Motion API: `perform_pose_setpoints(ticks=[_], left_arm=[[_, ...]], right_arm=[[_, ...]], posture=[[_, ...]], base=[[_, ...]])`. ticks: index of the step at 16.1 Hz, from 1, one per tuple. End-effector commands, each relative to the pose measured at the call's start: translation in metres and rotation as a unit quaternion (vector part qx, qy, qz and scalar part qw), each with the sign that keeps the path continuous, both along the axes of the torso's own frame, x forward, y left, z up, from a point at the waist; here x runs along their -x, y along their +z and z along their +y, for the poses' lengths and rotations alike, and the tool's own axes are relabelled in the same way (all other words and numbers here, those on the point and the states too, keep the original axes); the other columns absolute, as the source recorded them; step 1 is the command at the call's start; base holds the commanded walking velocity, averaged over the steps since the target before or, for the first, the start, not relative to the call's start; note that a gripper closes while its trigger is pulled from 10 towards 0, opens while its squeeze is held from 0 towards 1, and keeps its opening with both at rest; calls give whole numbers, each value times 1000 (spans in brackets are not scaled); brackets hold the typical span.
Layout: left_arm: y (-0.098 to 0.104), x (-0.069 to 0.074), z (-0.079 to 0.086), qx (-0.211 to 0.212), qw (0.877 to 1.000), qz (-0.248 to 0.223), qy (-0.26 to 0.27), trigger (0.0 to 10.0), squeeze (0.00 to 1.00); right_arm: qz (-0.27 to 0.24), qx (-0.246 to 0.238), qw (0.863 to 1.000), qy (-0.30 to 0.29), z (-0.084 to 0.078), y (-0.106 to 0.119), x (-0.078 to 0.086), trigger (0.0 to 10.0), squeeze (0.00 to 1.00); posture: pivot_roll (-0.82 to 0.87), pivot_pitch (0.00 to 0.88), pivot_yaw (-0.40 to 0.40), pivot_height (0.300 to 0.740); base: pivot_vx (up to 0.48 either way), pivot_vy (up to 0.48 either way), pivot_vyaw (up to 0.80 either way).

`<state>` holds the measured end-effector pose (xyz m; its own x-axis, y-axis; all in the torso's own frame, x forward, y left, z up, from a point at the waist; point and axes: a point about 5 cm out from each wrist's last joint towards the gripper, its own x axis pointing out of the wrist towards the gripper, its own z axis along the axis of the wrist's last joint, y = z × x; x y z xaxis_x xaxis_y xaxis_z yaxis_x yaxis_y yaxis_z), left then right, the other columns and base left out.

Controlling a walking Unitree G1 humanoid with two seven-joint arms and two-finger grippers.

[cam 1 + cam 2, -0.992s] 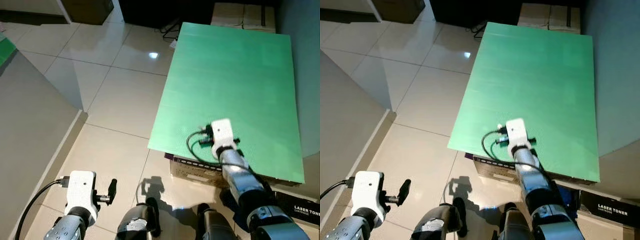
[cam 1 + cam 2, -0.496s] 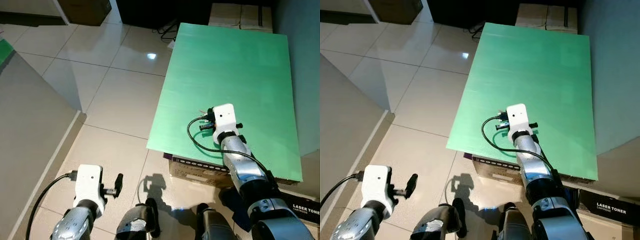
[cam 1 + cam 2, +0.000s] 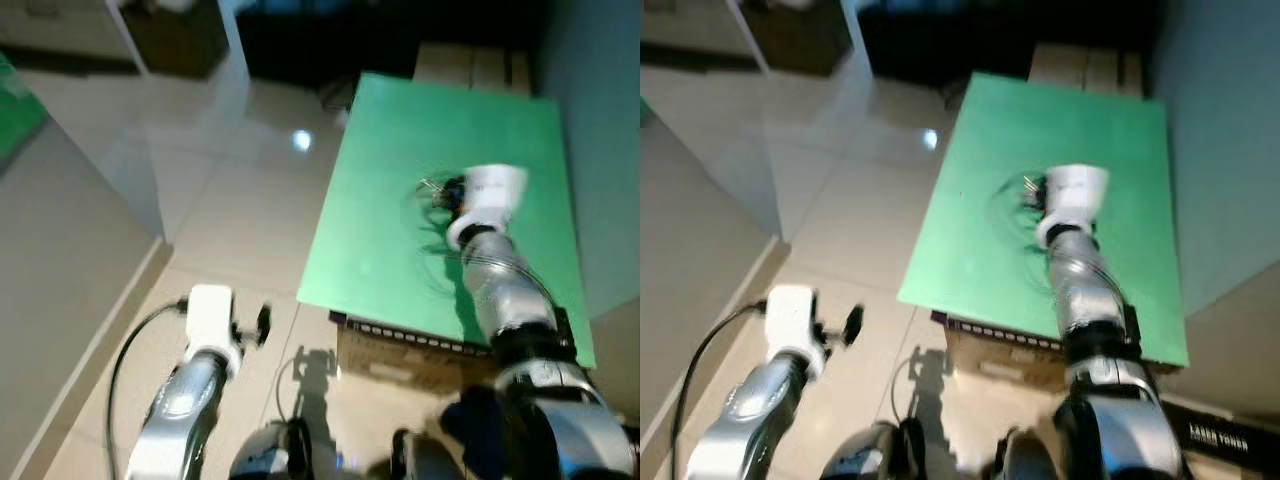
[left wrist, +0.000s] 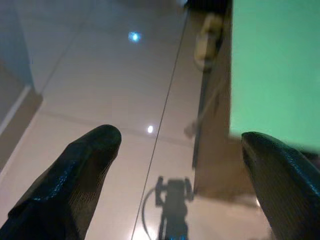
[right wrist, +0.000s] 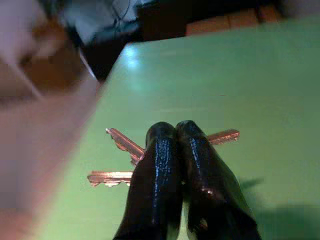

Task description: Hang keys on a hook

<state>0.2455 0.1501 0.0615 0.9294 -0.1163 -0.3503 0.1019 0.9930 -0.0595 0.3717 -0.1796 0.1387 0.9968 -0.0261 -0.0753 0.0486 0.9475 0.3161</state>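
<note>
A bunch of copper-coloured keys [image 5: 118, 141] sticks out to both sides of my right gripper [image 5: 175, 128], which is shut on it. In the blurred left eye view that gripper [image 3: 443, 193] is held above the middle of the green board [image 3: 390, 140], the keys [image 3: 430, 186] at its tip. My left gripper [image 4: 180, 142] is open with nothing between its fingers, over the tiled floor beside the board's near corner. In the left eye view the left gripper [image 3: 262, 318] is at the lower left.
The green board rests on a cardboard box [image 3: 400, 352]. More cardboard boxes [image 3: 470, 64] stand beyond its far end. A grey wall panel [image 3: 60, 250] runs along the left, and dark furniture [image 3: 300, 40] stands at the back. Glossy floor tiles [image 3: 230, 180] lie between.
My right gripper has risen and moved farther along the board with the keys in it. The left arm has come forward. The head views are now blurred.
</note>
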Motion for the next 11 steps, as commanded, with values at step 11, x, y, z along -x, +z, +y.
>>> perform_pose_setpoints(ticks=[11], left_arm=[[-2, -36, 10, -29, 999, -17, 2, 10000, 0]], right_arm=[[70, 54, 996, 19, -8, -61, 42, 0, 0]], posture=[[-109, 0, 113, 740]], base=[[0, 0, 0]])
